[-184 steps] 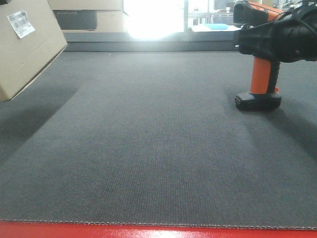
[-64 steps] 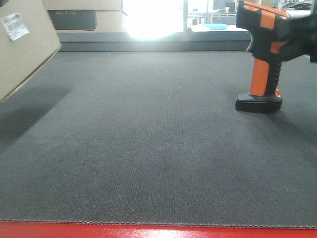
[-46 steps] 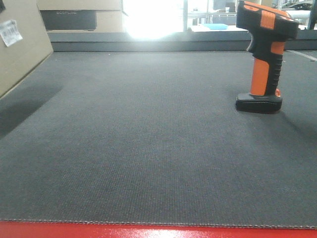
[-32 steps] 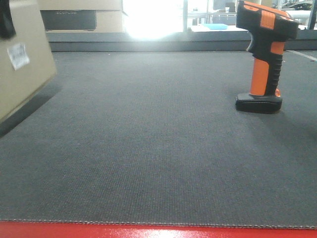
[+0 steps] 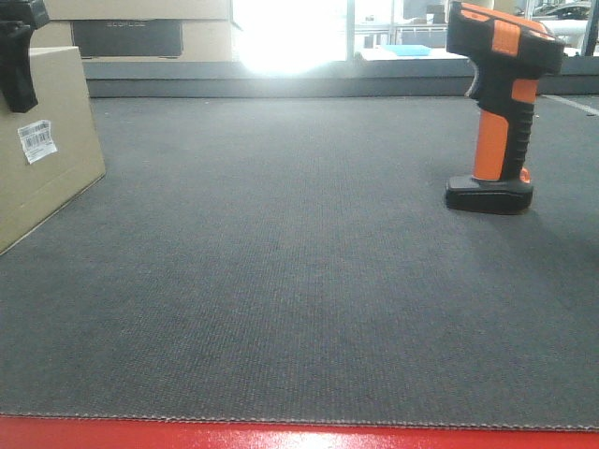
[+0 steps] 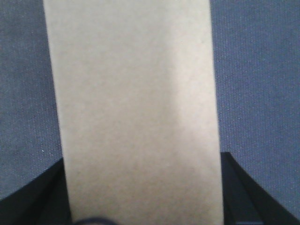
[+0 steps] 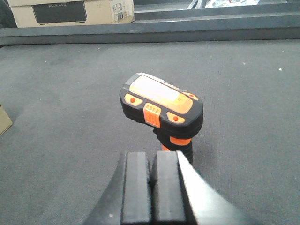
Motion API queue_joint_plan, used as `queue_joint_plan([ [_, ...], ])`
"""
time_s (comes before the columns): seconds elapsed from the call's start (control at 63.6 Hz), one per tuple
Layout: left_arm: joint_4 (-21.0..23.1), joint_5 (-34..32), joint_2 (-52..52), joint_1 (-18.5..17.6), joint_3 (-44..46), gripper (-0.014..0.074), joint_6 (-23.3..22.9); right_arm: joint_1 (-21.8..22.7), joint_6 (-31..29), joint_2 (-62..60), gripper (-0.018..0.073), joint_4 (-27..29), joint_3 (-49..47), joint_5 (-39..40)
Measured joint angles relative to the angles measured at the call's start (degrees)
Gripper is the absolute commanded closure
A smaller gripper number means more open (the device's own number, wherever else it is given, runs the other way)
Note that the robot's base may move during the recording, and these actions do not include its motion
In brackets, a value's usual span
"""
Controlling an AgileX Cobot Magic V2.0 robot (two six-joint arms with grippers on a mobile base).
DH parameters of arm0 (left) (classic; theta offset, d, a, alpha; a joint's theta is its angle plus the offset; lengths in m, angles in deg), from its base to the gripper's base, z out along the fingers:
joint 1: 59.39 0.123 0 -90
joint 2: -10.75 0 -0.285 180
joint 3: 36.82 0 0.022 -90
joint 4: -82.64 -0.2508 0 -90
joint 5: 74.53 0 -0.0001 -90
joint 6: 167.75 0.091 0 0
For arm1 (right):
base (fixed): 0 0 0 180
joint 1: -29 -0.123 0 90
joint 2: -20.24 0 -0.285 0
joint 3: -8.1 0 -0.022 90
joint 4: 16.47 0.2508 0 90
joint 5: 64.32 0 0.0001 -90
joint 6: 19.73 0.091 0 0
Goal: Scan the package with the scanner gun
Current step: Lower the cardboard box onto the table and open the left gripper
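The package point(image 5: 42, 168), a tan cardboard box with a white barcode label point(image 5: 36, 140), sits level on the dark mat at the far left. My left gripper point(image 6: 140, 187) has its black fingers point(image 6: 47, 197) against both sides of the package point(image 6: 136, 108); one finger point(image 5: 19, 56) shows over its top edge. The scanner gun point(image 5: 501, 103) stands upright on its flat base at the right. My right gripper point(image 7: 152, 161) is shut and empty, on the near side of the scanner gun point(image 7: 161, 105), not touching it. It is out of the front view.
Wider boxes with a dark printed panel point(image 5: 131, 33) stand beyond a raised ledge point(image 5: 281, 82) at the back; they also show in the right wrist view point(image 7: 70, 11). A red strip point(image 5: 299, 437) marks the mat's front edge.
The package came down from a tilted, lifted pose to rest level on the mat. My right gripper let go of the scanner gun and drew back out of the front view.
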Motion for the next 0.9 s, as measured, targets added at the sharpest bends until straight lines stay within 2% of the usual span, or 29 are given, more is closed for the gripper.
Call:
queue_joint_plan([
  [0.079, -0.11, 0.0, 0.0, 0.0, 0.0, -0.0023, 0.0, 0.0, 0.0, 0.0, 0.0721, 0.0, 0.0, 0.0],
  [0.094, -0.22, 0.0, 0.0, 0.0, 0.0, -0.0028, 0.0, 0.0, 0.0, 0.0, 0.0721, 0.0, 0.0, -0.08],
  [0.283, -0.23, 0.0, -1.42, 0.0, 0.0, 0.0016, 0.0, 0.0, 0.0, 0.0, 0.0721, -0.11, 0.0, -0.12],
  [0.519, -0.23, 0.0, -10.34, 0.0, 0.0, 0.0044, 0.0, 0.0, 0.0, 0.2, 0.0721, -1.46, 0.0, -0.33],
  [0.582, 0.18, 0.0, -12.74, 0.0, 0.0, 0.0096, 0.0, 0.0, 0.0, 0.83, 0.0721, -1.85, 0.0, -0.33],
  [0.692, 1.3, 0.1, -17.51, 0.0, -0.79, 0.0269, 0.0, 1.05, 0.0, 1.6, 0.0721, -1.94, 0.0, -0.42],
  [0.786, 2.59, -0.33, -22.52, 0.0, -4.35, 0.0464, 0.0, 3.97, 0.0, 2.42, 0.0721, -1.96, 0.0, -0.56],
  [0.896, 3.0, -4.11, -27.92, 0.0, -9.39, 0.0598, 0.0, 7.87, 0.0, 2.42, 0.0721, -3.58, 0.0, -1.07],
])
